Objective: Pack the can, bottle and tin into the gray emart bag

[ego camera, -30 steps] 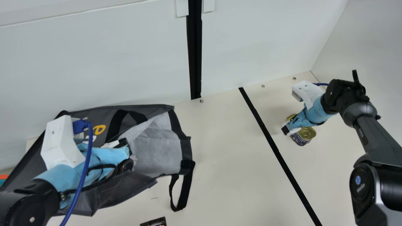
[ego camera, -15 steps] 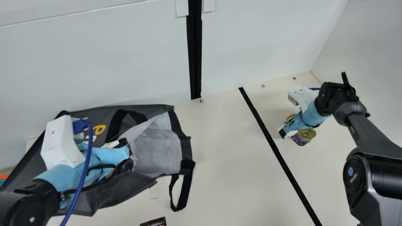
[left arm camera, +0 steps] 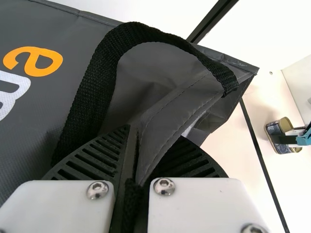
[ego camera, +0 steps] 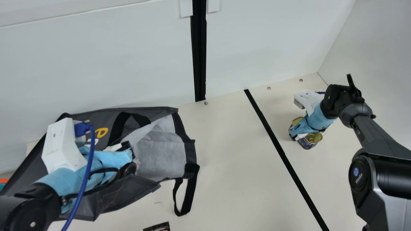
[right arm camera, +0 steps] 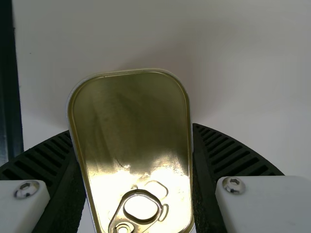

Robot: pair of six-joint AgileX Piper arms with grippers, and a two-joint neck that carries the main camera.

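- There: my right gripper (right arm camera: 131, 129), part-open, had the oblong gold-lidded metal tin (right arm camera: 127, 99) by its long sides!
- Well left of it, my left gripper (left arm camera: 155, 131) pinched the gray fabric emart bag (ego camera: 163, 150)'s edge.

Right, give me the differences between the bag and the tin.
The bag is soft and creased, while the tin is rigid with a shiny gold lid. The bag is much larger than the tin. The bag lies slumped, its edge pinched by the left gripper; the tin sits lid up. Both rest on the table.
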